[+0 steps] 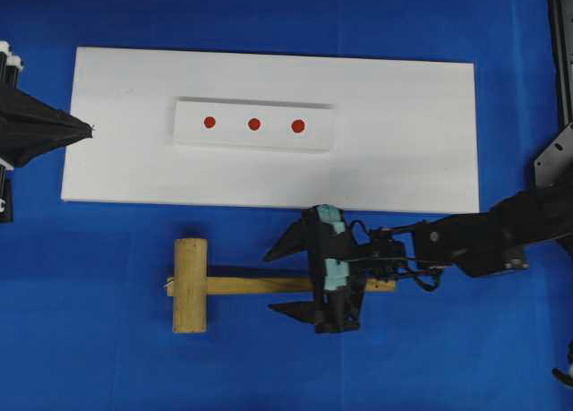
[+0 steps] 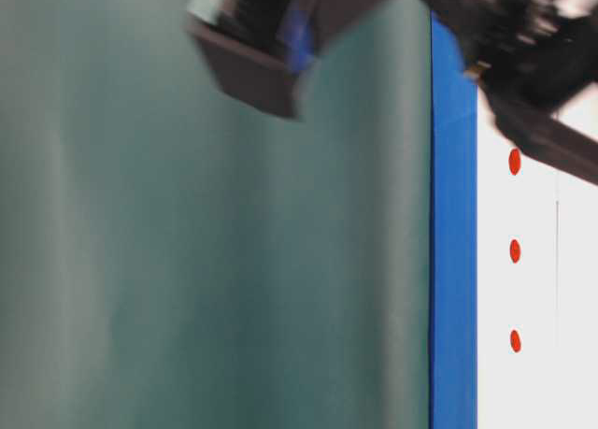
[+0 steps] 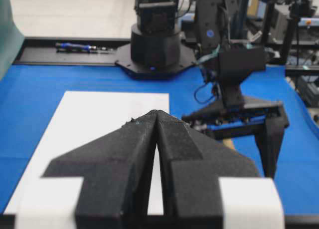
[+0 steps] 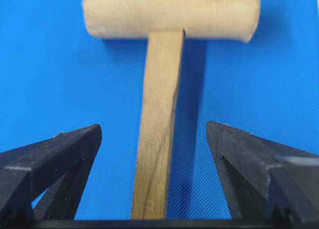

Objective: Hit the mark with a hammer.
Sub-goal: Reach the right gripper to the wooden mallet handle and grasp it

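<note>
We see the hammer [image 1: 191, 285] lying flat on the blue tabletop [image 1: 89, 339], just below the white board [image 1: 403, 142], its long axis parallel to the board's lower edge. The thick cylindrical head, pale and lightly grained, sits crosswise at the left end; the slim squared handle, a darker honey tone, points right. The right gripper [image 1: 293, 280] straddles the handle with its jaws spread wide, 1 finger on each side, neither touching the wood in the wrist view. On the board, a raised white strip [image 1: 253, 124] carries 3 red marks [image 1: 253, 124]. At the left edge, the left gripper [image 1: 87, 128] is pressed closed, holding nothing.
</note>
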